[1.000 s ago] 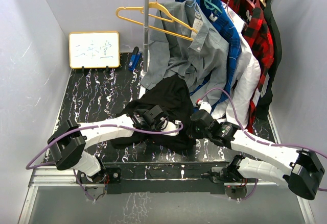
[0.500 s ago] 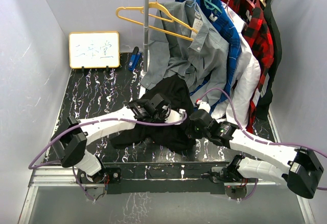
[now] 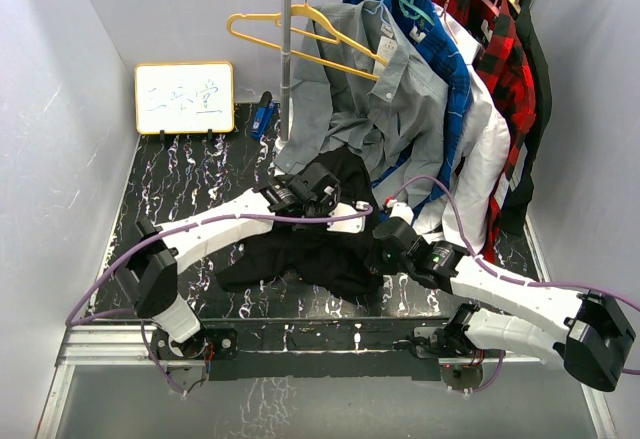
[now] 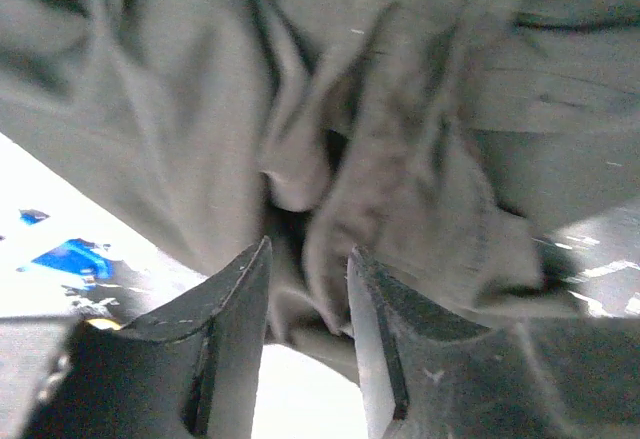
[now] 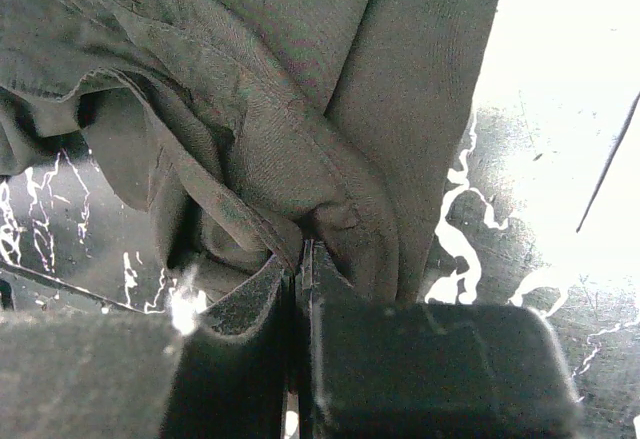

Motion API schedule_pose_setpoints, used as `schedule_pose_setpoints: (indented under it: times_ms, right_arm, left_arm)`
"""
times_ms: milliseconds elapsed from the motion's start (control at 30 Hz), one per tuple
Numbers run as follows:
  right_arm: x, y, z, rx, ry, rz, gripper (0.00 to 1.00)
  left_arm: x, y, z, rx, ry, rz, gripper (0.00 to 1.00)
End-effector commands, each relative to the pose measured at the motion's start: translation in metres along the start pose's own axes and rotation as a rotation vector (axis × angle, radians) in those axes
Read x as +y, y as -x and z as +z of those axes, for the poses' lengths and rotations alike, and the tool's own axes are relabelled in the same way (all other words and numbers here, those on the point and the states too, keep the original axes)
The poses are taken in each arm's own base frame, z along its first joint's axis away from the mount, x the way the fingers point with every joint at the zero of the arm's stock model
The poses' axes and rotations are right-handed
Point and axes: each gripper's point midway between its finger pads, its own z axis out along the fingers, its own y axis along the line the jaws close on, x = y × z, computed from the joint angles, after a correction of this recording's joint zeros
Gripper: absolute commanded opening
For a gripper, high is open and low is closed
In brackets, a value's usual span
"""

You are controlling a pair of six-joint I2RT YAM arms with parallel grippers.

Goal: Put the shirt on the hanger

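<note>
The black shirt (image 3: pixel 300 259) lies bunched on the dark marbled table (image 3: pixel 190 184), its upper part toward the rack. My left gripper (image 3: pixel 322 192) is at the shirt's upper edge; in the left wrist view (image 4: pixel 308 271) its jaws are parted over the shirt (image 4: pixel 400 159). My right gripper (image 3: pixel 384 246) is at the shirt's right edge; in the right wrist view (image 5: pixel 300 259) it is shut tight on a hem of the shirt (image 5: pixel 270 129). The yellow-orange hanger (image 3: pixel 300 33) hangs empty on the rack's left side, above and behind both grippers.
A clothes rack pole (image 3: pixel 287 69) stands at the back. A grey shirt (image 3: pixel 390 99), a blue shirt (image 3: pixel 455 89), a white shirt (image 3: pixel 482 154) and a red plaid shirt (image 3: pixel 500 44) hang from it. A small whiteboard (image 3: pixel 185 97) and a blue object (image 3: pixel 263 116) sit at the back left.
My left gripper has moved up and back toward the rack, leaving the shirt where it lay. The right gripper has stayed about where it was, still gripping the shirt.
</note>
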Motion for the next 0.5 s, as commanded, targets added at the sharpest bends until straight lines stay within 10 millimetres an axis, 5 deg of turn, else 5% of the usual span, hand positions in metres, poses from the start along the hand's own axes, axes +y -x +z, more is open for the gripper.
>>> schedule_pose_setpoints:
  times_ms: [0, 100, 233, 467]
  right_arm:
    - [0.007, 0.011, 0.0, -0.046, 0.031, 0.022, 0.0]
    - [0.008, 0.01, 0.002, -0.042, 0.035, 0.019, 0.0]
    - [0.009, 0.01, 0.003, -0.041, 0.038, 0.02, 0.0]
    - [0.008, 0.007, 0.003, -0.035, 0.042, 0.031, 0.0]
  left_arm:
    - [-0.049, -0.003, -0.034, -0.016, -0.195, -0.063, 0.39]
    - [-0.071, -0.008, -0.039, 0.001, -0.262, -0.078, 0.41]
    - [-0.091, -0.017, -0.034, 0.031, -0.292, -0.074, 0.32]
    - [-0.094, -0.032, -0.011, 0.064, -0.223, -0.046, 0.33]
